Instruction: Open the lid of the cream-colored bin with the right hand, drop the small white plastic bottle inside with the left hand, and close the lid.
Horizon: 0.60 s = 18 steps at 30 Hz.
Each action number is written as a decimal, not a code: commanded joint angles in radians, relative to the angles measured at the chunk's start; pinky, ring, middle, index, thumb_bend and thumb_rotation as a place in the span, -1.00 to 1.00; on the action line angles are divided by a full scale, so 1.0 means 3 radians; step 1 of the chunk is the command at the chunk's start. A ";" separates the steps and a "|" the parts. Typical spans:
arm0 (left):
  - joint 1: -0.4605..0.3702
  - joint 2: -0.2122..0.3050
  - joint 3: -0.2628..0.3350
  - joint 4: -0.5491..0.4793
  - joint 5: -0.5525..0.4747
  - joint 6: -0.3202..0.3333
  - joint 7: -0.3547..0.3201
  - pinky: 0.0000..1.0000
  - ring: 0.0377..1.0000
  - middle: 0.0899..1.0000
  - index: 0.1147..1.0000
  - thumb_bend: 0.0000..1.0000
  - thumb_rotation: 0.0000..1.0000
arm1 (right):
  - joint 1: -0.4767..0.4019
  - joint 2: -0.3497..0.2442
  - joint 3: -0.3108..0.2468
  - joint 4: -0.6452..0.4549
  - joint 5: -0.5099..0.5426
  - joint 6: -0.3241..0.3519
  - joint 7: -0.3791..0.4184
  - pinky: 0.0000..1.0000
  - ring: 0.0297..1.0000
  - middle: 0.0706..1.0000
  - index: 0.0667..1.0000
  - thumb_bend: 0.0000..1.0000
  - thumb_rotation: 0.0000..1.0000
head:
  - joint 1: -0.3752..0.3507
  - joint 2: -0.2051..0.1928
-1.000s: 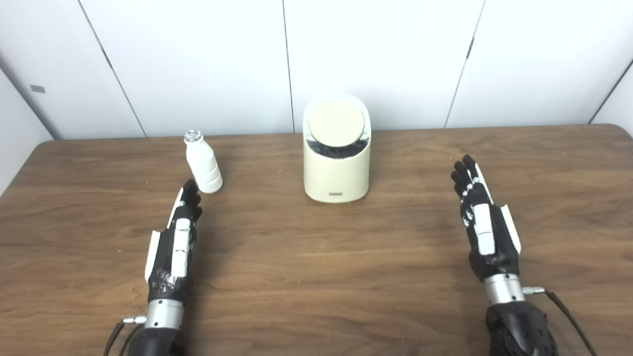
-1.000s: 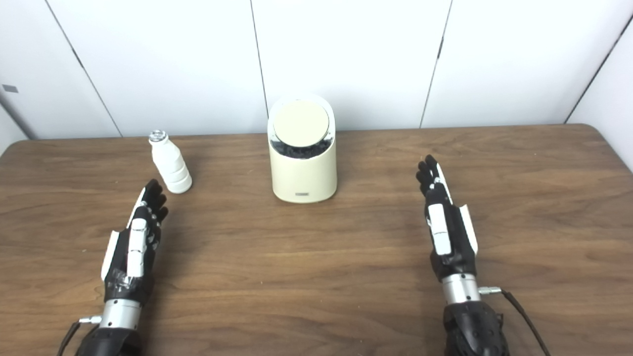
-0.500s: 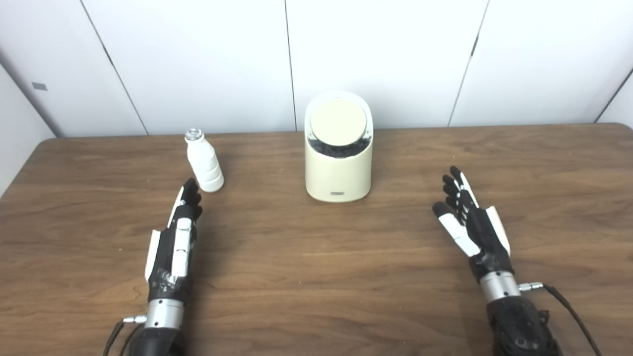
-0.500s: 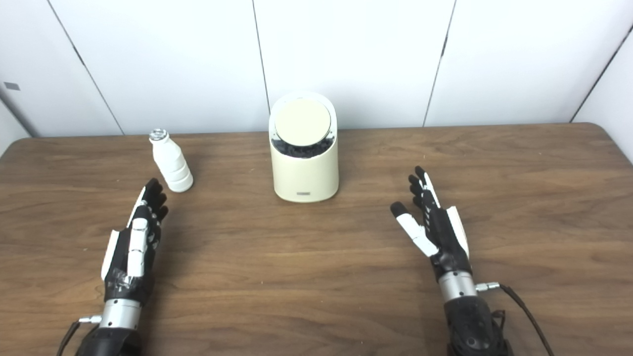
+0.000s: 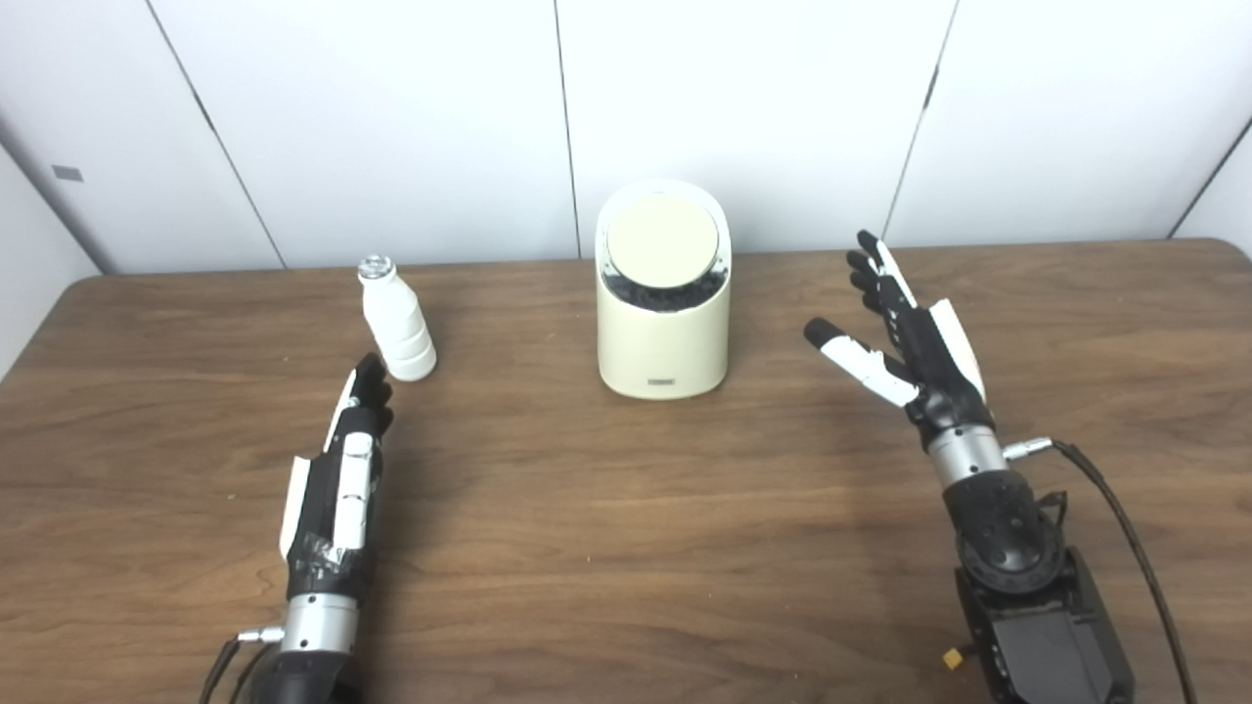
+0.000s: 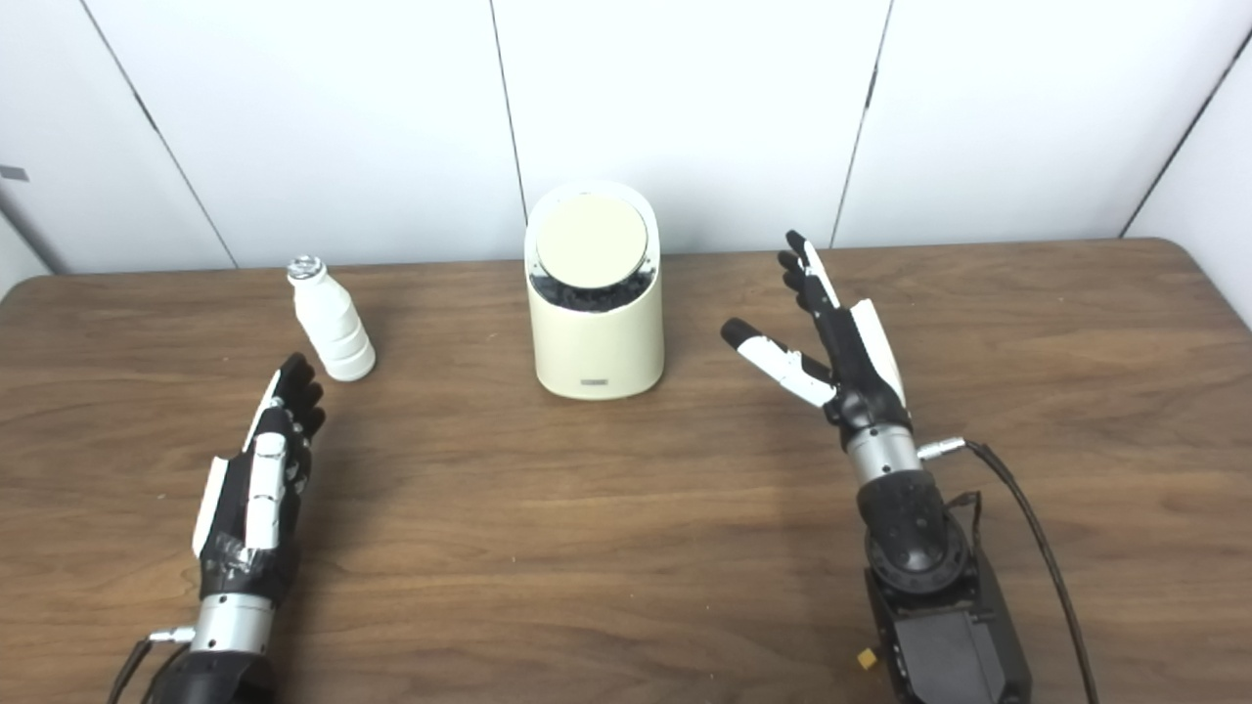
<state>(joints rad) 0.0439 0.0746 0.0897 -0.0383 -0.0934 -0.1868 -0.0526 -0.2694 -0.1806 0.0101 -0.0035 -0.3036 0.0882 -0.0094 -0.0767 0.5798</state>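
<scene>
Hovering nearest, above the wooden bench: the left hand, holding nothing, fingers straight and side by side, tips just short of the small white bottle and apparently not touching it. Standing upright just beyond those tips: the bottle, narrow and probably light, so risking a topple or a roll toward the bench's left edge if nudged by a straight push rather than wrapped. Hovering further in, right of centre: the right hand, empty, fingers spread and pointing up and away, thumb angled out toward the cream-colored bin, well clear of it with bare bench between. Sitting furthest back, near the wall: the bin, round lid tilted toward the cameras and looking shut, a dark band showing beneath its front rim. Likely troubles here: pressing the lid off-centre or sideways and sliding or tipping the light bin backward; releasing the lid early and blocking the bottle; both arms crowding over the opening at once. Hinge or push mechanism: not discernible.
</scene>
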 commanded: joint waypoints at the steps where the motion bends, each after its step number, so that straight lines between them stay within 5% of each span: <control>1: 0.0064 -0.0092 -0.0056 0.0243 -0.0012 -0.0100 -0.0003 1.00 0.98 0.98 0.98 -0.10 0.88 | -0.0212 -0.0015 0.0002 -0.0070 -0.0009 0.0030 -0.0001 0.80 0.82 0.85 0.91 0.57 0.38 | -0.0033 0.0001; 6: 0.0039 -0.0100 -0.0058 0.0287 0.0005 -0.0103 0.0004 1.00 0.97 0.98 0.98 -0.10 0.74 | -0.0407 -0.0076 0.0034 0.0013 0.0063 0.0035 0.0098 0.75 0.85 0.88 0.92 0.71 0.10 | -0.0049 -0.0009; 18: 0.0061 -0.0118 -0.0078 0.0240 0.0023 -0.0067 -0.0009 1.00 0.98 0.96 0.96 -0.13 0.68 | -0.0855 -0.0280 0.0216 0.0021 -0.0167 0.0285 0.0266 0.76 0.88 0.88 0.89 0.94 -0.03 | -0.0111 0.0031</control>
<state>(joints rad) 0.0278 0.0671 0.0877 -0.0269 -0.0804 -0.1868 -0.0522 -0.4661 -0.2553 0.0727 0.0433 -0.3412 0.1754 0.0683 -0.1089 0.5890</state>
